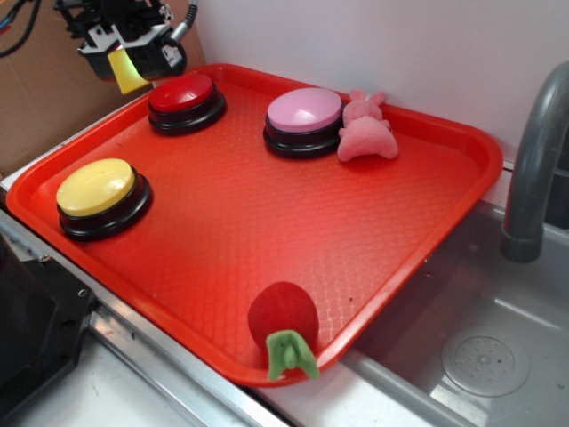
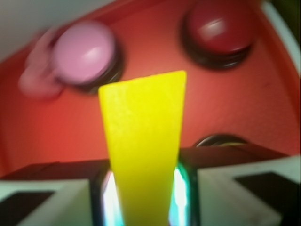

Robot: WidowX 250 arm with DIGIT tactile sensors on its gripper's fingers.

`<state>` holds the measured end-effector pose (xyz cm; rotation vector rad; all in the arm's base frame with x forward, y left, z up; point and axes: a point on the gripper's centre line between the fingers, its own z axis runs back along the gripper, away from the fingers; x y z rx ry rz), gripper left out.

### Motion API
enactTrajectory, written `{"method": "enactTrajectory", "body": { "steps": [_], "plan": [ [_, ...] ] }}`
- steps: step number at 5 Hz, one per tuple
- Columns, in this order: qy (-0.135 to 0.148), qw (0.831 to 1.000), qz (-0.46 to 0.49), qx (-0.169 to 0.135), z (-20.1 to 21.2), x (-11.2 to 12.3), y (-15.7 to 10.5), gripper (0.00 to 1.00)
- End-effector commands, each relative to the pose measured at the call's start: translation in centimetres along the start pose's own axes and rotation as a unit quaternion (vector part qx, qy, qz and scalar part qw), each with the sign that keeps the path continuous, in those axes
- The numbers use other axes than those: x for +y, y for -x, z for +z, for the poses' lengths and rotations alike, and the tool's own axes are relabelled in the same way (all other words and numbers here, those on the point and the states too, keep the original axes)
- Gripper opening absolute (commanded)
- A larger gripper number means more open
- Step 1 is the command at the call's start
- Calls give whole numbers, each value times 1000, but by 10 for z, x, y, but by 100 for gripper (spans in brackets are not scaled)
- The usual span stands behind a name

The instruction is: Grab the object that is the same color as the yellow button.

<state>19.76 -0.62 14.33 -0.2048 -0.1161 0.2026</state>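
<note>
The red tray fills most of the exterior view, sitting beside a metal sink at lower right. On it stand three domed push-buttons: the yellow button at the left, a red button toward the upper left, and a pink button at top centre with a pink plush toy touching its right side; a red strawberry toy lies at the tray's lower edge. In the upper left corner the pincer hangs above the tray's far rim, clamped on the yellow wedge, which the wrist view shows held between both pads and jutting out past them. The grab looks made; doing it well now means keeping the squeeze steady and lifting straight, since the tapered faces could let the block slide out.
</note>
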Motion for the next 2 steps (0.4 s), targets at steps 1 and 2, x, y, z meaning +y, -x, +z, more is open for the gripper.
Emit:
{"method": "enactTrajectory", "body": {
  "steps": [1,2],
  "plan": [
    [-30,999,-33,-11,14,-4,19,0],
    [-31,999,-26,-29,25,4,18,0]
  ]
}}
